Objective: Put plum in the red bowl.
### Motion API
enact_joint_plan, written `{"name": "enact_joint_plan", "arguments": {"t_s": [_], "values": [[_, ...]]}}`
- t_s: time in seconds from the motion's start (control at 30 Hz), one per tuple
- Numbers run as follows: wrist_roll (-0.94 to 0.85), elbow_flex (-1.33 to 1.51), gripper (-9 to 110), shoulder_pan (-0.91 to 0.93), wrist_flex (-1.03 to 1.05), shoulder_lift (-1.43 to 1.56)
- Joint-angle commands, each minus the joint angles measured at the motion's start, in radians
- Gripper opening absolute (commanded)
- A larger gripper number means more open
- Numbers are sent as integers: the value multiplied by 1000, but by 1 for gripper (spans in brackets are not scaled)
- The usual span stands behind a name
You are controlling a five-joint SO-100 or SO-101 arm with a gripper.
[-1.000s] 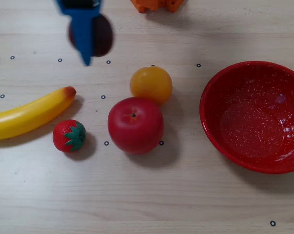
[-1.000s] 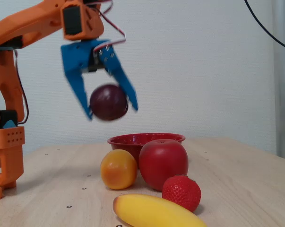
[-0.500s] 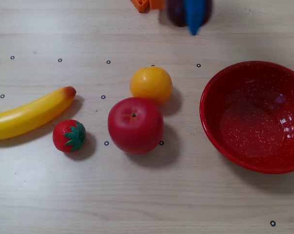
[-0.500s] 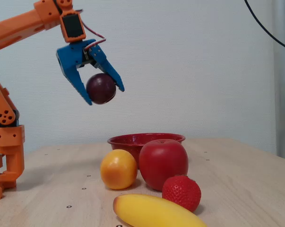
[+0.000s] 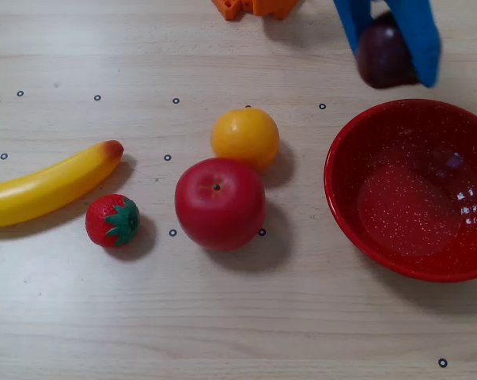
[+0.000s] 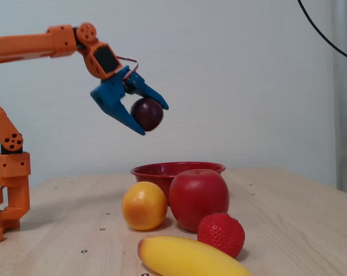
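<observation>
The dark purple plum is held between the blue fingers of my gripper, high above the table. In the fixed view the plum hangs in the gripper well above the table, over the left part of the red bowl. In the overhead view the red bowl, speckled white inside and empty, sits at the right; the plum appears just beyond its far rim. The gripper is shut on the plum.
An orange, a red apple, a strawberry and a banana lie left of the bowl. The orange arm base stands at the left in the fixed view.
</observation>
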Motion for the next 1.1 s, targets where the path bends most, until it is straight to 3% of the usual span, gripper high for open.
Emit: {"name": "enact_joint_plan", "arguments": {"t_s": [0.0,0.23,0.53,0.93,1.07], "values": [[57,-34,0,32,-110,8],[129,-12,2,78,-267,-137],[141,-179,4,94,-264,-423],[110,-430,47,72,-92,-686],[64,-492,49,61,-21,-670]]}}
